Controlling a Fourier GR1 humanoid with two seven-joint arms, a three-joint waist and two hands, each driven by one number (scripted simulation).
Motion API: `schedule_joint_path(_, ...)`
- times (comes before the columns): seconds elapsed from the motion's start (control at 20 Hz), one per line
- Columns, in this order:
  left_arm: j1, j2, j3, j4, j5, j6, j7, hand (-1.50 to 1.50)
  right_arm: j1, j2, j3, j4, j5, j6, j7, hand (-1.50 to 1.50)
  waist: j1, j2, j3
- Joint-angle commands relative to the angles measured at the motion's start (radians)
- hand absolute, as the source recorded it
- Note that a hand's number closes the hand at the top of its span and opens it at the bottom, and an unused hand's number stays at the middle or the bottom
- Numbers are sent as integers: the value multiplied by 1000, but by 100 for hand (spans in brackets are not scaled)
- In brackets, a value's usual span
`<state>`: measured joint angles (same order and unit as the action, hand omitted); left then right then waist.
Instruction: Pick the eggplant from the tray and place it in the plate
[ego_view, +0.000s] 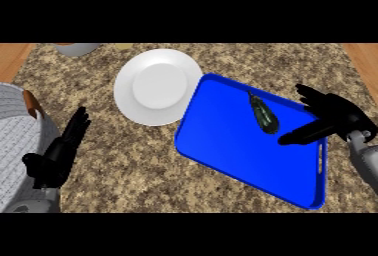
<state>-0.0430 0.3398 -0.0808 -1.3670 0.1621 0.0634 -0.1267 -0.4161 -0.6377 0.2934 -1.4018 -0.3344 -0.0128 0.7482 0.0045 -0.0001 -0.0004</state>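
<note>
Eggplant lies on the blue tray, in the tray's upper right part, close to the far rim. It is dark and slim. Long axis runs from upper left to lower right, steep in the head view; the narrow end points toward the far rim and the plate, the thicker end toward the tray's middle.

Tray sits tilted on the speckled stone desk, its long side running down to the right. White round plate lies just left of the tray's upper corner, the tray's edge at or slightly over the plate's rim; cannot tell if they touch.

Right hand is over the tray's right edge, just right of the eggplant. Fingers are spread apart and fairly straight, holding nothing; one digit reaches left and down toward the eggplant's thick end, tip near it but apart. Grey forearm enters from the right edge.

Left hand rests at the left, over the desk, fingers straight and together, pointing up, holding nothing.

A grey vessel shows partly at the far left edge of the desk.
</note>
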Motion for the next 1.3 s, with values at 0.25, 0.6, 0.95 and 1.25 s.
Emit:
schedule_joint_path(0.25,-25,-59,1,24,-59,21,-2,0,-88,38,-8,138,62,198,97,-150,2,1,0)
schedule_joint_path(0.6,-37,-68,58,115,-67,-47,-76,0,-16,157,-38,175,172,237,39,-150,-3,0,0)
schedule_joint_path(0.95,-27,-76,83,96,-95,-66,-54,0,-83,235,-69,302,297,282,17,-150,-1,1,0)
schedule_joint_path(1.25,-46,-81,98,18,-95,-79,33,0,-135,297,-104,524,416,278,-106,-150,4,2,1)
